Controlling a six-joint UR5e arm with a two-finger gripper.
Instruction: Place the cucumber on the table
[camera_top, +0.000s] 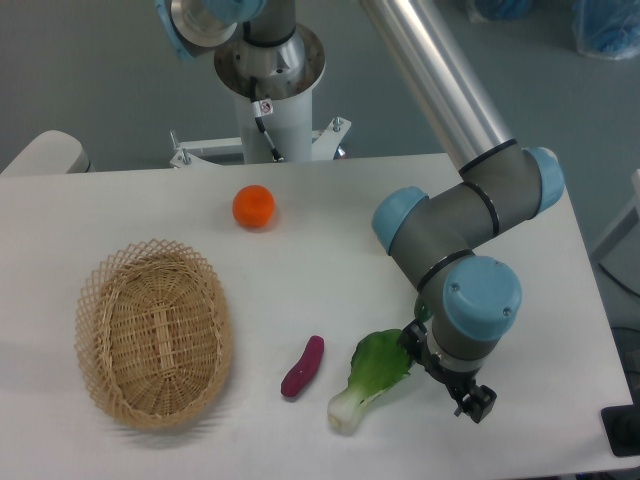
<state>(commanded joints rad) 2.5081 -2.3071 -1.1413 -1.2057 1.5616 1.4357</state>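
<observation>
My gripper (444, 376) points down at the white table (330, 260) on its right side. The blue-capped wrist above hides most of it, so I see only black parts at its edges and not how the fingers stand. A thin green sliver (422, 308) shows at the wrist's left edge; it may be the cucumber, but the arm covers the rest. I cannot tell if it is held or lying on the table.
A green leafy bok choy (375, 372) lies just left of the gripper, well below it and not touching it. A purple vegetable (303, 366) lies further left. An oval wicker basket (155, 335) sits at the left, an orange (253, 206) towards the back.
</observation>
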